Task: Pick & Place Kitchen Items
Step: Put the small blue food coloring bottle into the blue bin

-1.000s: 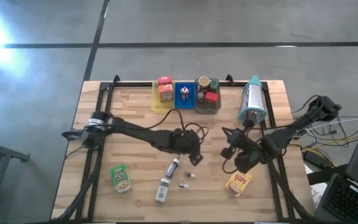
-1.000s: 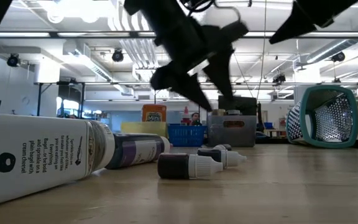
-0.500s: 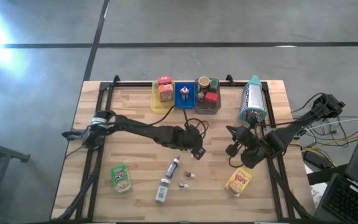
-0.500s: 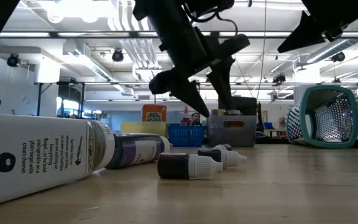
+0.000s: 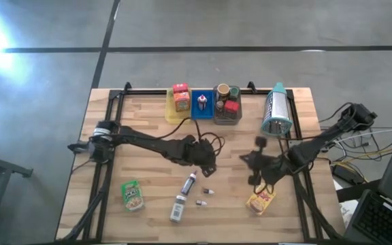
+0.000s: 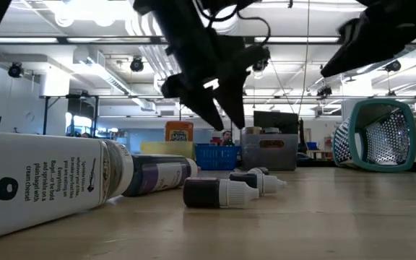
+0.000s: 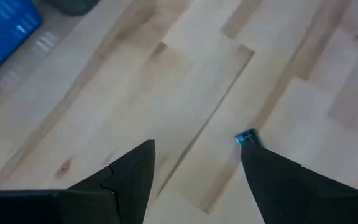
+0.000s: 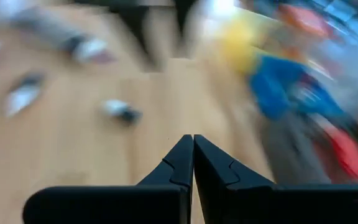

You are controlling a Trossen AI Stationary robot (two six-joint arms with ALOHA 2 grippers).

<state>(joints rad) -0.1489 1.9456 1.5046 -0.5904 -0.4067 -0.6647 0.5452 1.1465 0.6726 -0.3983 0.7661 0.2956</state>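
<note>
My left gripper (image 5: pixel 208 165) hangs open and empty above bare wood near the table's middle, just far of the slim dark bottle (image 5: pixel 189 182); in the low view its fingers (image 6: pixel 221 115) point down. My right gripper (image 5: pixel 246 161) is shut and empty, hovering far-left of the yellow pouch (image 5: pixel 260 199). Lying flat on the table are a white jar (image 5: pixel 177 207), three tiny vials (image 5: pixel 208 192) (image 5: pixel 200 202) and a green pouch (image 5: pixel 133 195). The low view shows the jar (image 6: pixel 42 184), the bottle (image 6: pixel 161 173) and the vials (image 6: pixel 219 191) on their sides.
Along the far edge stand a yellow tray (image 5: pixel 170 112), a blue tray (image 5: pixel 202 112) and a grey tray (image 5: pixel 227 119), each holding small items. A teal-rimmed metal grater (image 5: pixel 276 112) lies at the far right. Bare wood stretches across the table's left and near right.
My left gripper has drifted a little toward the table's left and far edge, staying above the wood. My right gripper dropped and shifted a little toward the near edge; its wrist view is blurred by motion. No item has moved.
</note>
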